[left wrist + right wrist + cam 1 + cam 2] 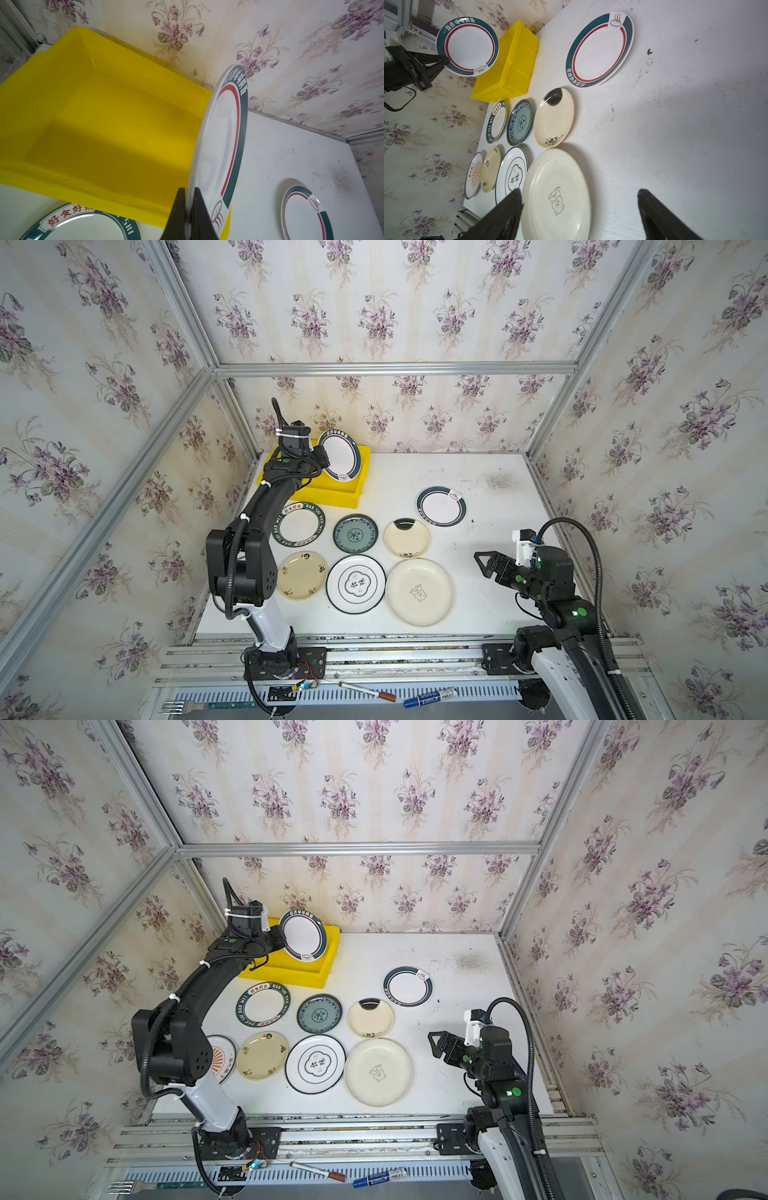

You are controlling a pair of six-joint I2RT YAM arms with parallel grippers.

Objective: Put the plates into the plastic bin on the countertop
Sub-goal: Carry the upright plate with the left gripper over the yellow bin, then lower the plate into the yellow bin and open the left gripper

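At the back left of the countertop (478, 472), the left gripper (188, 190) is closed narrow on the rim of a green-rimmed plate (218, 135) and holds it tilted on edge above the yellow bin (104, 124). The part of the bin floor that shows is bare. Eight other plates (315, 1063) lie flat on the countertop, outside the bin. On the right, the right gripper (579, 190) stands wide and holds nothing

Scuffed white countertop (415, 472): yellow plastic bin (332, 494) at far left corner, eight plates (378, 1072) flat nearer front.
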